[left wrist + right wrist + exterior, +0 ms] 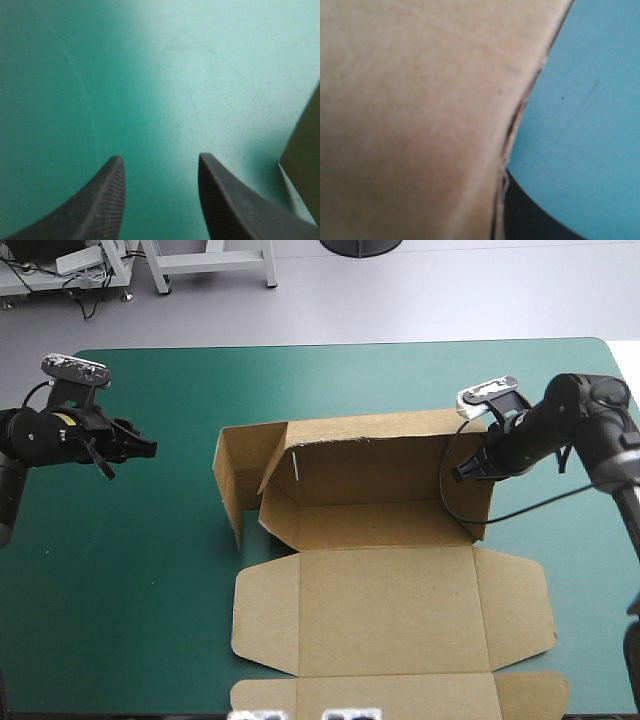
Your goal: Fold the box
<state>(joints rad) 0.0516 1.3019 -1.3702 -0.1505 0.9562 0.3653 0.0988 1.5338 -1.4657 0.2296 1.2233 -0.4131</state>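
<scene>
The brown box [385, 495] lies mid-table with its back wall and left side wall [230, 480] raised and its lid [390, 610] flat toward the near edge. My right gripper [462, 472] sits at the box's right wall. In the right wrist view the board [410, 115] fills most of the picture. One black finger [530, 217] shows beside the board's edge and the other is hidden behind it, so the right gripper [501, 175] is shut on the wall. My left gripper [148, 448] hovers left of the box and apart from it. It is open [159, 157] over bare cover, with a box edge [305, 160] off to one side.
Teal-green cover [120, 570] lies bare to the left of the box and along the far edge [340, 370]. The lid's front flap [400, 695] reaches the table's near edge. A strip of cover [590, 570] stays free to the right of the box.
</scene>
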